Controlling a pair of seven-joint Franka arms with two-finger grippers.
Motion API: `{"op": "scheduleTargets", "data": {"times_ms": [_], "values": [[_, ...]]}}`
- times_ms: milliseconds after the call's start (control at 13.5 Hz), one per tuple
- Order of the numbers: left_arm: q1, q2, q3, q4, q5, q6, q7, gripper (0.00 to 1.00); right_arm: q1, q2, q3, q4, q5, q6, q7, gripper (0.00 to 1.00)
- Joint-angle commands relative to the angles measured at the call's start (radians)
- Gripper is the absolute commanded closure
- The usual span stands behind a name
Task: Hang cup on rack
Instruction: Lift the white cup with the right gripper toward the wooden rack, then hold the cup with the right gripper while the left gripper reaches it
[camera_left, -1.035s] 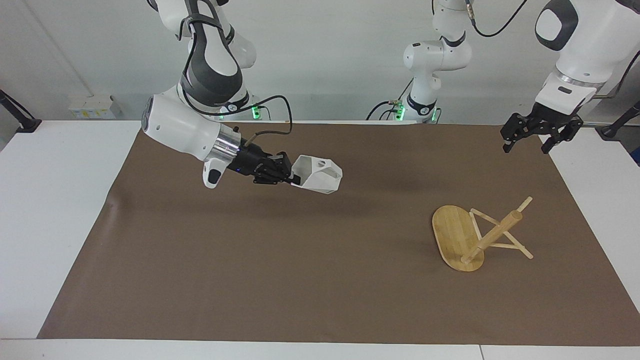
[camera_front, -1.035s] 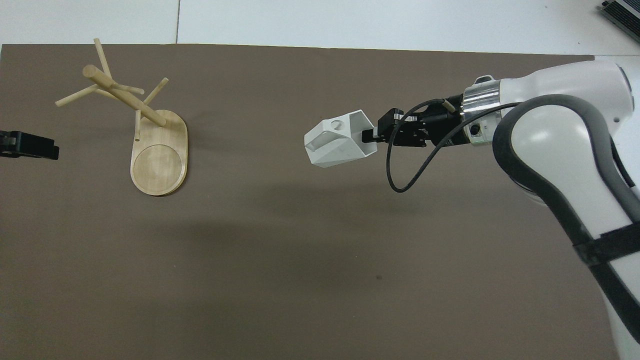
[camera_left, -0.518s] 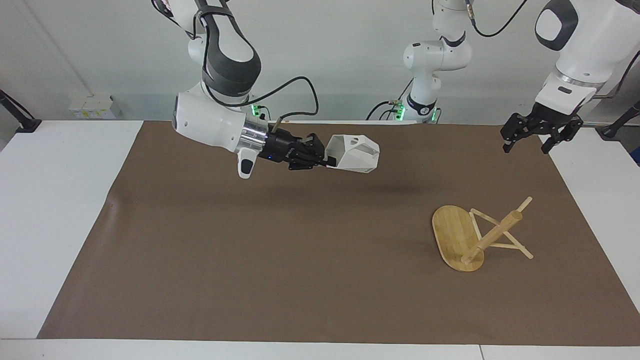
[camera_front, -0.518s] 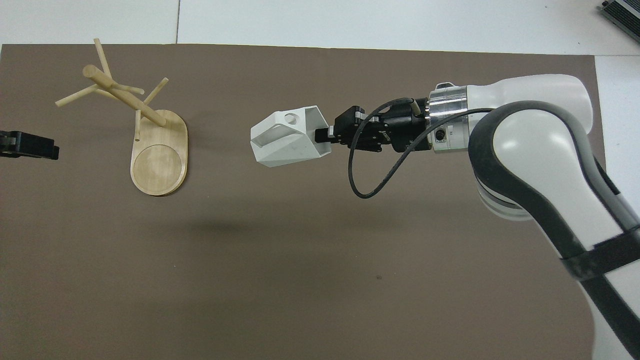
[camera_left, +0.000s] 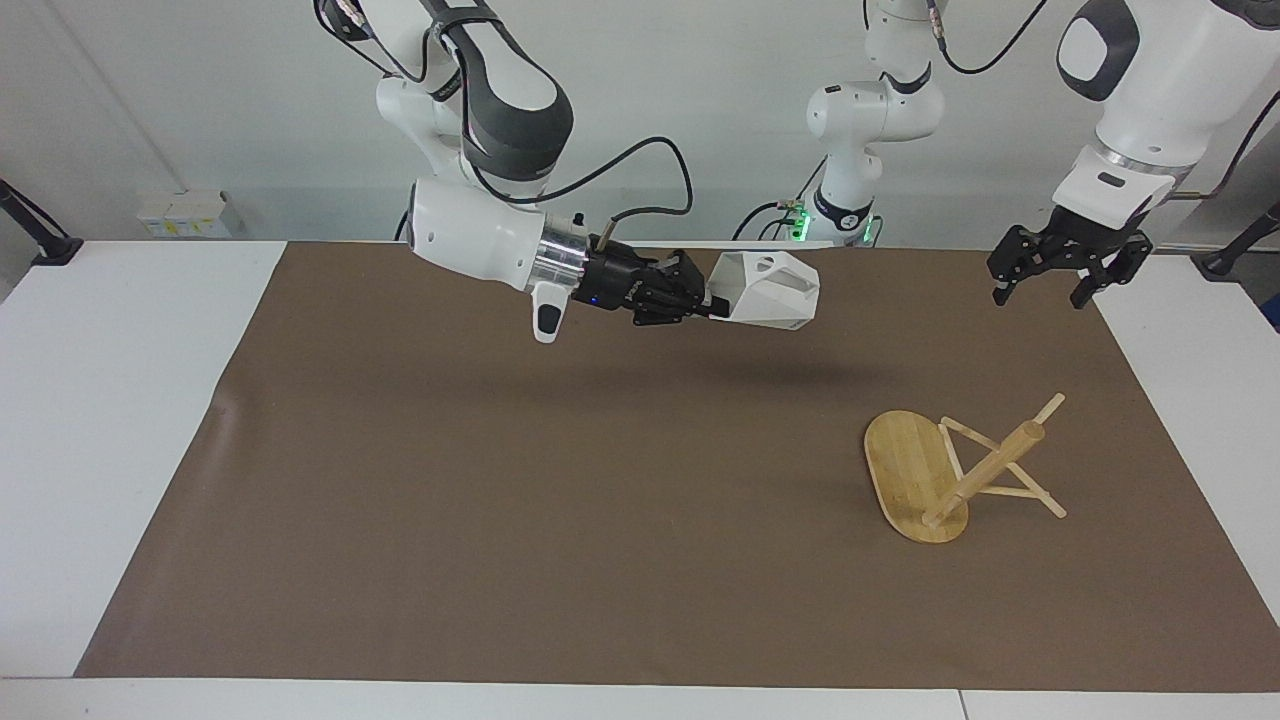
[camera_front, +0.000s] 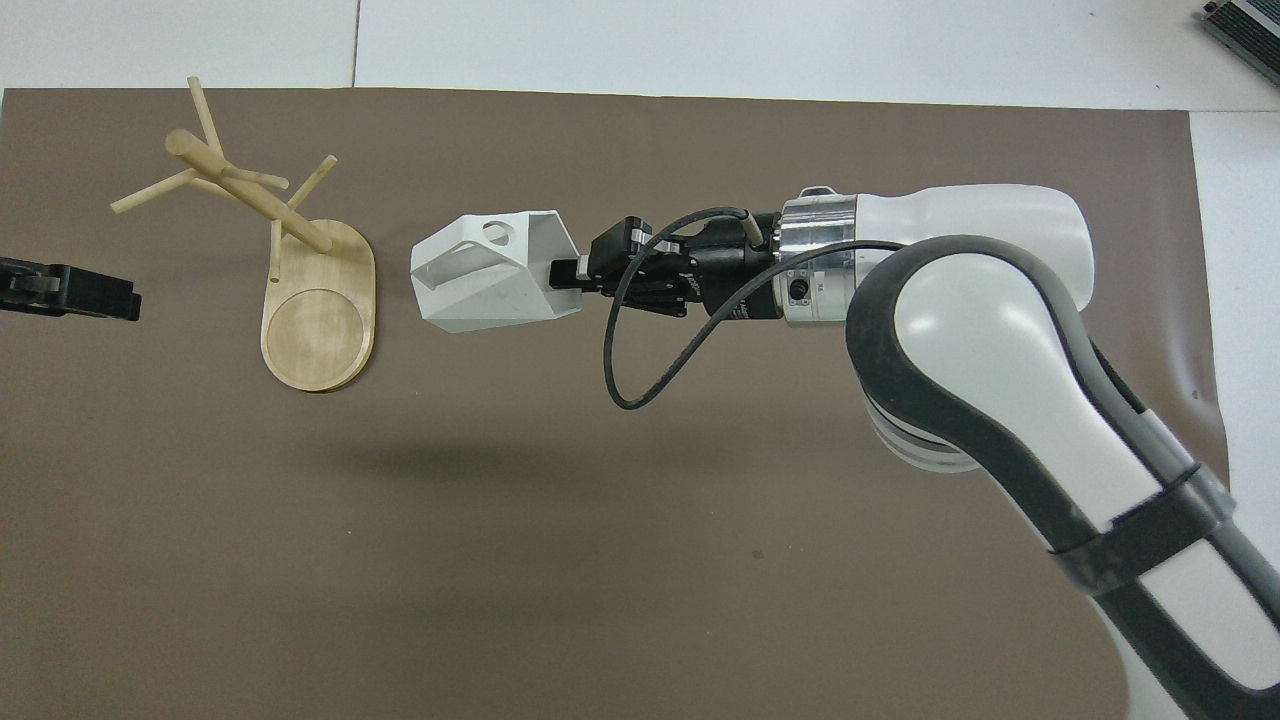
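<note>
The white faceted cup (camera_left: 768, 290) hangs in the air on its side, its handle hole showing in the overhead view (camera_front: 490, 275). My right gripper (camera_left: 714, 299) is shut on its rim and holds it over the middle of the brown mat, short of the rack; it also shows in the overhead view (camera_front: 563, 274). The bamboo rack (camera_left: 985, 470) rests on its oval base (camera_front: 318, 325) toward the left arm's end, pegs bare. My left gripper (camera_left: 1040, 290) is open and empty, in the air over the mat's edge near the rack; its tips show in the overhead view (camera_front: 105, 300).
The brown mat (camera_left: 560, 500) covers most of the white table (camera_left: 110, 420). A third robot arm (camera_left: 860, 130) stands at the robots' edge of the table. The right arm's black cable (camera_front: 640, 350) loops over and beside its wrist.
My right gripper has carried the cup up and toward the rack at the left arm's end. My left gripper has shifted slightly toward the mat's middle. The rack has not moved.
</note>
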Motion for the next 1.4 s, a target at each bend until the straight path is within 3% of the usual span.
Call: {"op": "scheduleTargets", "data": {"times_ms": [0,222,444,665,961,1331], "values": [[-0.023,-0.031,0.001,-0.033,0.007,0.002,0.024,0.0,-0.011,0.01,0.022,0.009,-0.011,-0.014,0.004,1.0],[-0.028,-0.026,0.0,-0.033,-0.179,0.045,0.255,0.0,-0.011,0.01,0.022,0.009,-0.083,-0.056,0.004,1.0],[-0.045,-0.032,-0.002,-0.05,-0.272,0.047,0.5,0.0,-0.009,0.01,0.037,0.009,-0.098,-0.045,0.006,1.0],[-0.089,-0.06,-0.002,-0.096,-0.283,0.037,0.692,0.0,-0.009,0.01,0.039,0.009,-0.098,-0.04,0.008,1.0],[-0.208,-0.106,0.0,-0.219,-0.283,0.218,0.708,0.0,-0.009,0.01,0.043,0.009,-0.1,-0.034,0.008,1.0],[-0.247,-0.123,-0.013,-0.23,-0.314,0.126,0.813,0.0,-0.002,0.01,0.045,0.009,-0.1,-0.023,0.024,1.0]]}}
